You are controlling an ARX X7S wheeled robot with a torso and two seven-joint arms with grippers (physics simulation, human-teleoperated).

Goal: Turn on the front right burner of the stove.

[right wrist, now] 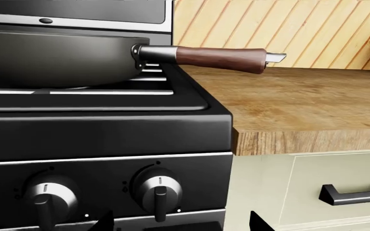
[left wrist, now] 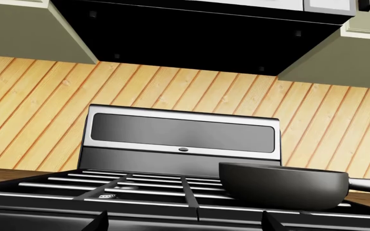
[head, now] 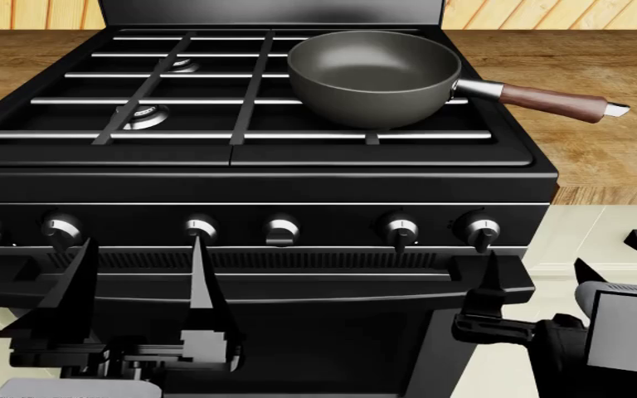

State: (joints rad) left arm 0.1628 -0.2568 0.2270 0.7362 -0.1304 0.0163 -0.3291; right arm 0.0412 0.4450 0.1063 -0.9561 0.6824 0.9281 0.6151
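A glossy black stove [head: 296, 186] fills the head view directly ahead of the robot, set between stretches of wooden counter [head: 606, 157]. A dark frying pan [head: 371, 76] with a brown handle sits on the right-hand grates. Six silver-faced knobs line the front panel; the one at the far right [head: 480, 232] is most likely the control for the front right burner, though no markings can be read.

The left tool [head: 142, 286] hangs open below the panel, its fingers spread beneath the left-side knobs. The right tool [head: 534, 286] also stands open, low and just beside the stove's right edge, short of the knobs.

Doing this step well probably means raising the right tool, centring its open fingers squarely on the far-right knob's raised grip bar, closing firmly, then rotating without slipping off the face.
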